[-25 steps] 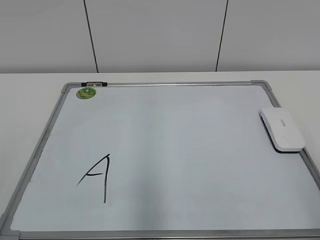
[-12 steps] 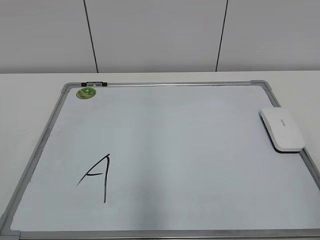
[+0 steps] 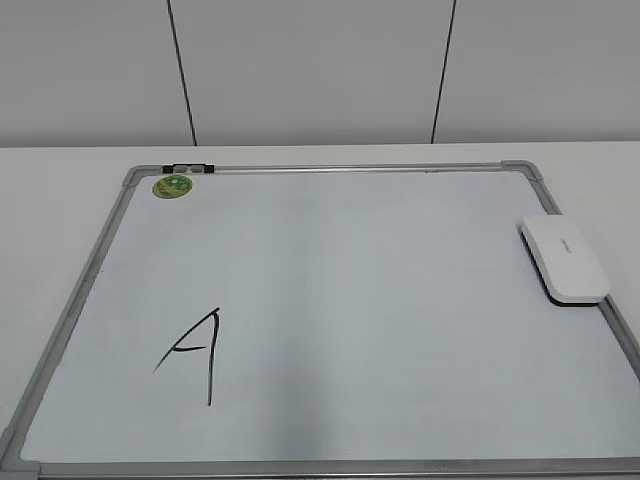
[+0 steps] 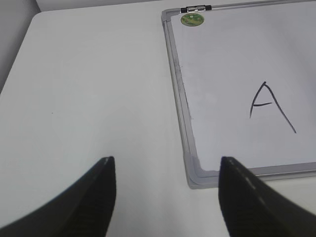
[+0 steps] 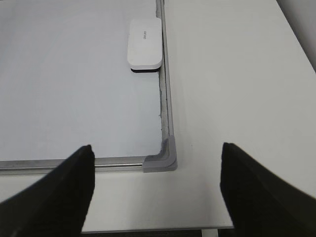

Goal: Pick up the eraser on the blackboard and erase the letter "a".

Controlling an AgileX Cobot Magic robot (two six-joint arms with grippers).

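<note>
The white eraser [image 3: 565,260] lies on the right edge of the blackboard [image 3: 380,300], a white board in a grey frame. The right wrist view shows the eraser [image 5: 144,43] against the frame, far ahead of my right gripper [image 5: 157,146], which is open and empty above the board's [image 5: 74,74] near right corner. My left gripper [image 4: 166,160] is open and empty over the table, beside the board's [image 4: 222,59] near left corner. No small lowercase "a" shows in any view. An angular capital "A" [image 3: 195,352] in black marker is at the board's near left [image 4: 270,106].
A green round magnet [image 3: 173,186] and a small black-and-silver clip [image 3: 188,167] sit at the board's far left corner. The board lies on a white table [image 4: 89,89]; its front edge [image 5: 148,228] is just under the right gripper. A panelled wall stands behind.
</note>
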